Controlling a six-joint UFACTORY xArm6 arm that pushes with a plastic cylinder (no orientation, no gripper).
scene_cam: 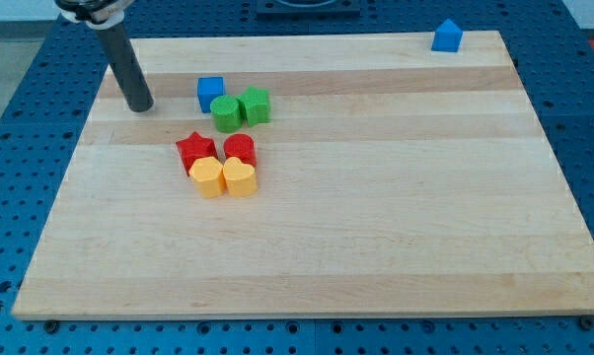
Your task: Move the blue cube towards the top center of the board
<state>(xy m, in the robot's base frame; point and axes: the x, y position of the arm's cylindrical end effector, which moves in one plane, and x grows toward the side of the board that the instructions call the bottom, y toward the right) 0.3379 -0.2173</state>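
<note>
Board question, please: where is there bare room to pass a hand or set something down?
Free: the whole lower half below the yellow blocks, and the right side under the blue corner block. Crowded: upper left, between my tip and the blue cube.

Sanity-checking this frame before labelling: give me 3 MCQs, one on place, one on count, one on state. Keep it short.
1. Where is my tip relative to the blue cube?
A. the view's left
B. the view's right
C. on top of it

2. How many blue blocks are on the board?
A. one
B. two
C. three

3. Is my tip touching the blue cube?
A. yes
B. no, bare wood between them
C. tip hidden

Key: 1 A, the rod stands left of the cube. 2 B, the cube plus a second blue block at the top right corner. 3 B, a gap shows.
</note>
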